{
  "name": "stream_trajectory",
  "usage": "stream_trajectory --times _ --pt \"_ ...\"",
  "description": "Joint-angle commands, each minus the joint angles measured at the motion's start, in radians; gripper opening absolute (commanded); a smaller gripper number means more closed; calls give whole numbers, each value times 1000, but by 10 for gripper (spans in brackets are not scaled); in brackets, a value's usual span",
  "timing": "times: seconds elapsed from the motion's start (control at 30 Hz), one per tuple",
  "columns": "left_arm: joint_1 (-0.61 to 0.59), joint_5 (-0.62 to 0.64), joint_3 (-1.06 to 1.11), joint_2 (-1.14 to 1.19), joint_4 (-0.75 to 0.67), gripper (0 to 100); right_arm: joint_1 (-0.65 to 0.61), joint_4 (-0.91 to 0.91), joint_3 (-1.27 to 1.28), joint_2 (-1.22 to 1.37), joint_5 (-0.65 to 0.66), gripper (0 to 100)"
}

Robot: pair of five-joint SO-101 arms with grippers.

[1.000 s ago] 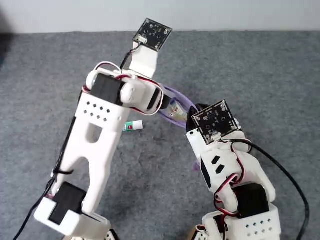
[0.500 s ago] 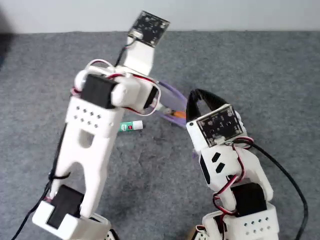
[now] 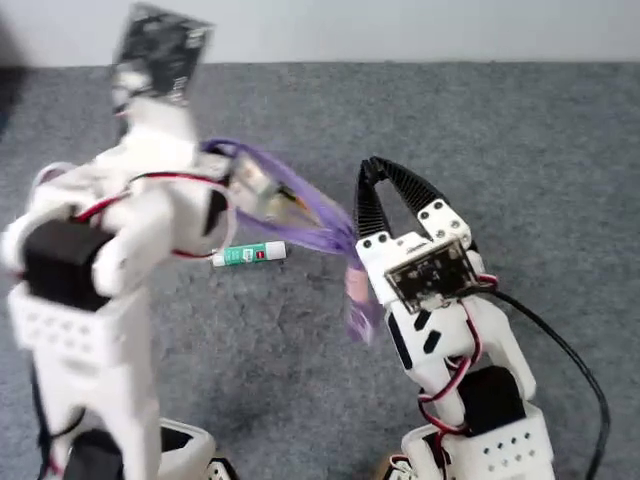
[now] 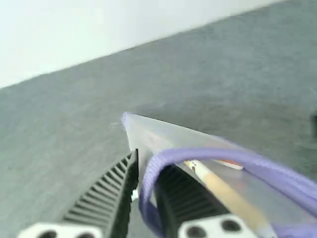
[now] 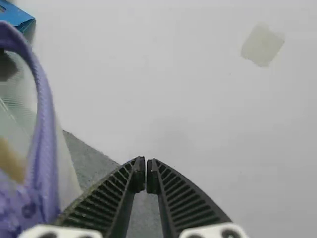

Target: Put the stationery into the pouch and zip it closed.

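A clear pouch [image 3: 312, 226] with purple edging hangs off the table, held at its purple rim by my left gripper [image 3: 246, 186], which is shut on it. In the left wrist view the fingers [image 4: 110, 196] clamp the pouch [image 4: 208, 144], and a wooden pencil [image 4: 224, 191] lies inside it. The pouch's low end droops beside my right arm. My right gripper [image 3: 372, 166] points up and away, shut on nothing; its tips [image 5: 146, 172] meet, with the pouch [image 5: 38, 129] off to one side. A green-and-white glue stick [image 3: 250, 254] lies on the grey mat under the pouch.
Grey mat [image 3: 540, 150] covers the table, with open room at the right and far side. A pale wall [image 5: 198, 74] rises behind the mat. Both arm bases stand at the near edge.
The left arm swung left and raised the pouch, stretching it out. The right gripper tipped back and up, away from the pouch. The glue stick stayed where it was.
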Motion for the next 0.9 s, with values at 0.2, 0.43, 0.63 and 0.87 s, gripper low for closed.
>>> stream_trajectory --times 0.2,0.43,0.63,0.87 --pt "-189 -5 286 -313 20 11 -5 -7 -35 -2 -86 8" --pt "-308 -8 461 -462 21 11 51 105 -41 27 -279 8" --pt "-408 -3 602 -514 20 11 84 223 -183 254 -463 8" --pt "-459 26 756 -519 18 11 19 371 -454 552 -508 8"
